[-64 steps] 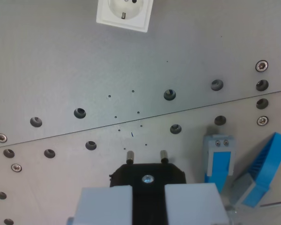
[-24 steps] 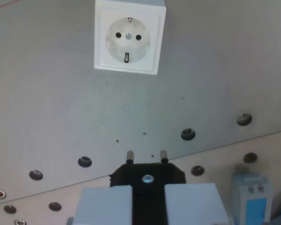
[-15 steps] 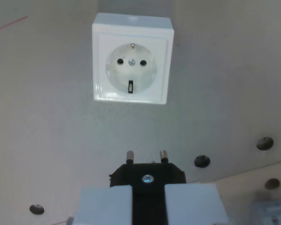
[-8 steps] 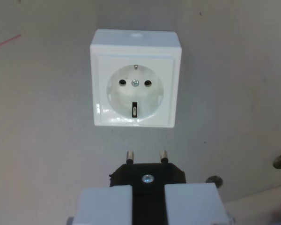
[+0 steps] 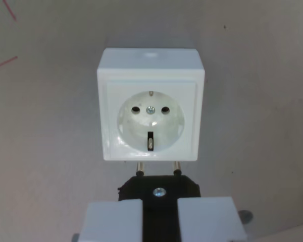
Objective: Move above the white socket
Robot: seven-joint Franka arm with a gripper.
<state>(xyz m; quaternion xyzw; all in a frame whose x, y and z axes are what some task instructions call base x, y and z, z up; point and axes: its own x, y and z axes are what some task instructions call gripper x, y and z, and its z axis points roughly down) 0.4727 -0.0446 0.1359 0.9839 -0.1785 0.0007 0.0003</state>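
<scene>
- Gripper (image 5: pixel 160 214) clamped on black plug (image 5: pixel 159 187), pale fingers (image 5: pixel 113 221) at bottom centre.
- Two metal pins (image 5: pixel 140 168) reaching the lower edge of white socket (image 5: pixel 150 120).
- Socket mounted mid-frame on grey panel (image 5: pixel 45 151).

The light is soft and even, neither harsh nor dim. The white socket (image 5: pixel 150 117) is the brightest thing, its top face near twelve o'clock almost washed out, with a small glossy glint at its lower left corner. A faint shadow rings it on the grey table (image 5: pixel 50 151). The black plug (image 5: pixel 158 187) (very dark) shows little detail. The pale gripper (image 5: pixel 159 221) at six o'clock looks soft, slightly out of focus. Corners darken mildly.
</scene>
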